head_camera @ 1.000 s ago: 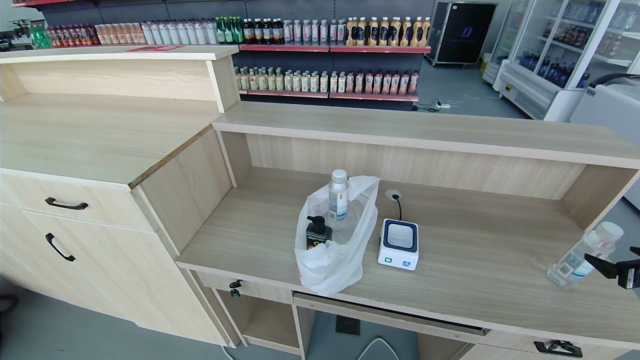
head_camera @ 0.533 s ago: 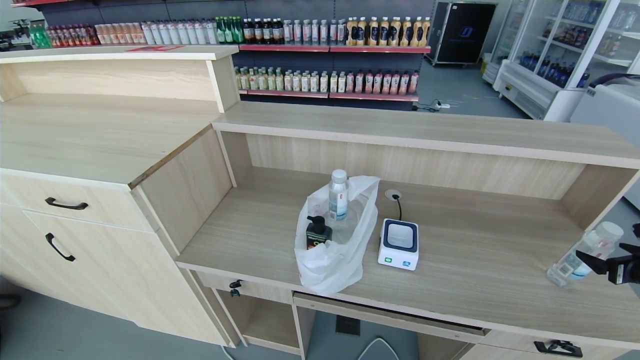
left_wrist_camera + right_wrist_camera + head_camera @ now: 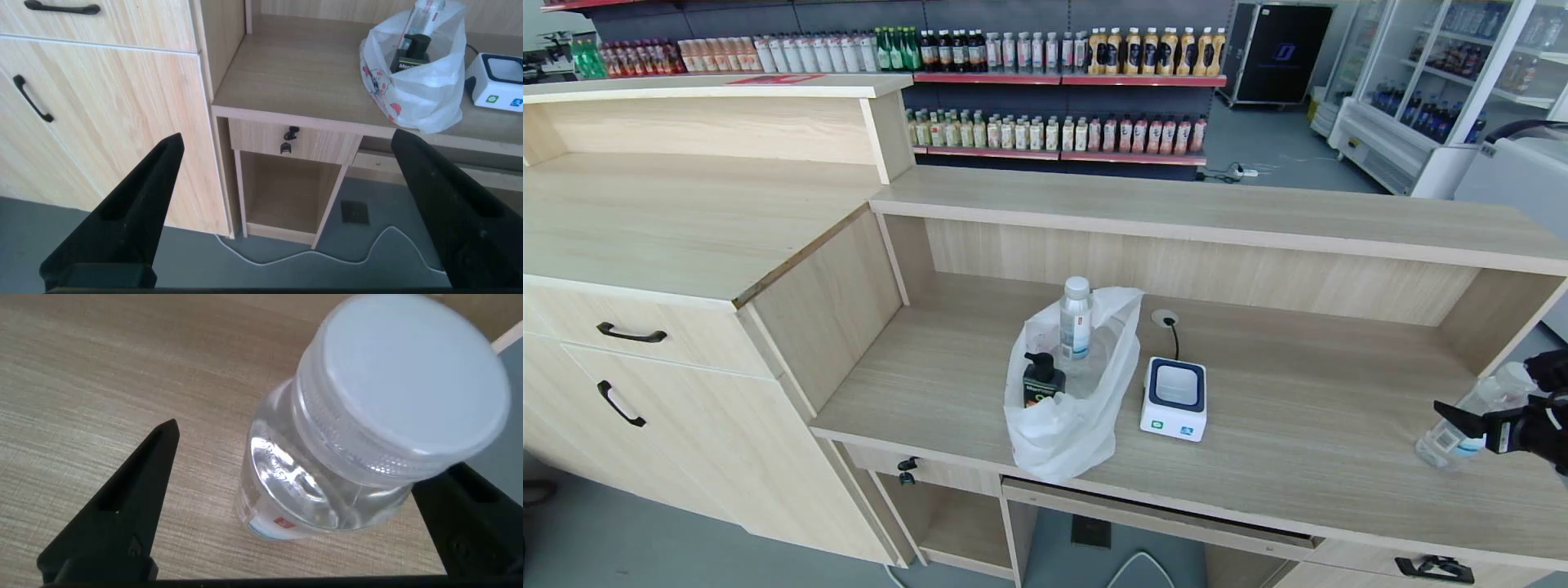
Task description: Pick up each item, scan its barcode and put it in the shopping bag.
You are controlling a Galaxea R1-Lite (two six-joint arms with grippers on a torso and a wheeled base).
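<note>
One clear bottle (image 3: 1444,445), partly behind right jaws, near counter (image 3: 1298,408) edge

No print is legible. Clear bottle (image 3: 1452,434), at 3 o'clock on the tabletop (image 3: 1298,441): blue-and-white label with a barcode patch, characters too small. Scanner (image 3: 1174,398), centre: two small coloured marks on its front, unreadable. Black pump bottle (image 3: 1042,385) in the shopping bag (image 3: 1062,437): label illegible.

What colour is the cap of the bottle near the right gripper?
The cap is white; the right wrist view shows it best.
</note>
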